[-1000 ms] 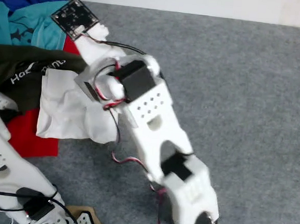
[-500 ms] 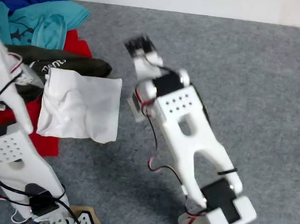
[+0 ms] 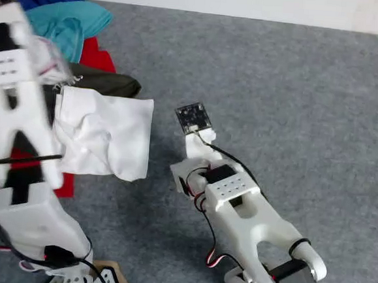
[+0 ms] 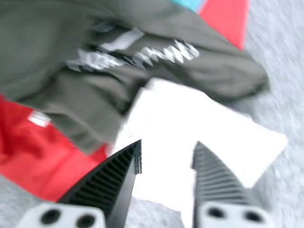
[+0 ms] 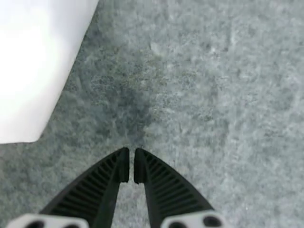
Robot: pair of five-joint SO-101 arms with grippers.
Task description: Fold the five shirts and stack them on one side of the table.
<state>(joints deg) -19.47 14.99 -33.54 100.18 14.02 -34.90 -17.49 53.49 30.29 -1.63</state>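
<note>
Mostly coarse grey carpet-like tabletop (image 3: 311, 92), plain white wall (image 3: 252, 2) behind; left gripper (image 4: 167, 145) gapes wide, right gripper (image 5: 131, 156) pinched together, empty.

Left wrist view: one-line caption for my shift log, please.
Open left gripper above the folded white shirt, next to the dark shirt and red shirt.

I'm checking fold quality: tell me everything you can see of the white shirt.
The white cloth shirt is folded into a rough rectangle, creased and slightly puffed, lying flat on the grey table. Its far edge overlaps the dark olive shirt with white lettering; one side meets the red shirt. The open left gripper hangs above it, not gripping.
</note>
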